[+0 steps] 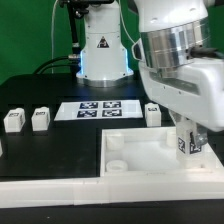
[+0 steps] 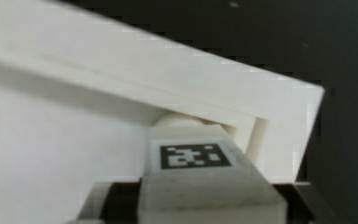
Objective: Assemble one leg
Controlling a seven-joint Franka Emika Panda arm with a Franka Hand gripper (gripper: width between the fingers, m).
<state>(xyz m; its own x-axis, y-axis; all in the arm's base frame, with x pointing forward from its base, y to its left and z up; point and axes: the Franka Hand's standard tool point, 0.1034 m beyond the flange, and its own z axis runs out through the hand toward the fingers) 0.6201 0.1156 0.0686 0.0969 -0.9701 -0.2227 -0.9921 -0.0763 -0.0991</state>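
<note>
No readable words, brands or numbers. Black-and-white square marker tags only: four on the marker board point(image 1: 100, 108), two on the held leg point(image 2: 194, 155), one each on loose legs point(image 1: 14, 121) at 9 o'clock.

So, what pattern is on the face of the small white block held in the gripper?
A black-and-white square marker on the leg, clearest in the wrist view.

In the exterior view the square tray piece point(image 1: 150, 150) fills the lower right of the frame. A leg point(image 1: 186, 141) stands in its right corner, under the gripper point(image 1: 187, 128). The marker board point(image 1: 98, 109) lies at centre, behind the tray piece. Two spare legs point(image 1: 14, 121) point(image 1: 40, 119) sit at the left edge, and another point(image 1: 152, 113) just right of the board.
</note>
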